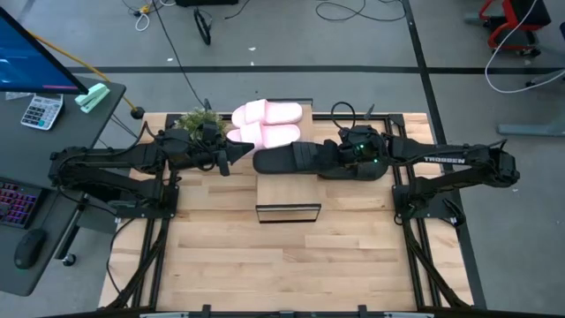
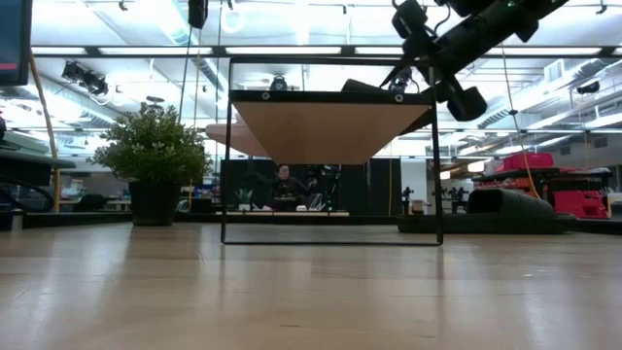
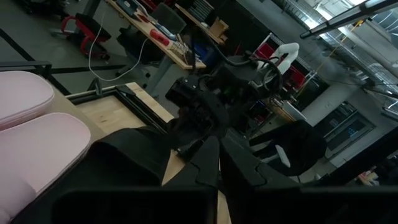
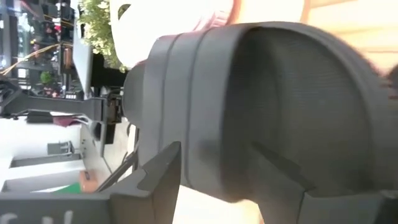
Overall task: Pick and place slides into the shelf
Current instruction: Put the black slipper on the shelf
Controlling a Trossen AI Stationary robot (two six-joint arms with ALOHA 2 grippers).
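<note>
The shelf (image 1: 288,190) stands mid-table, its plank top (image 2: 321,126) on a thin black frame. The two pink slides (image 1: 267,124) lie side by side on its far end. One black slide (image 1: 287,160) lies across the plank just nearer, its end overhanging the right edge. The second black slide (image 2: 505,209) sits on the table to the right, under my right arm. My right gripper (image 1: 339,155) is at the overhanging end, part open around the strap. My left gripper (image 1: 240,154) hovers shut by the slide's other end, and I cannot tell if it touches. My right gripper (image 4: 214,152) has the black slide's strap (image 4: 199,93) between its two fingers, one finger (image 4: 273,168) over the footbed inside the strap and the other (image 4: 163,171) outside. It comes from the table's right, slanting down. The slide lies flat on the shelf top.
A potted plant (image 1: 199,122) stands at the table's far left corner, close behind my left gripper. The near half of the shelf top (image 1: 288,190) and the slatted table (image 1: 282,265) in front of it are bare. A person (image 2: 285,185) sits in the room beyond.
</note>
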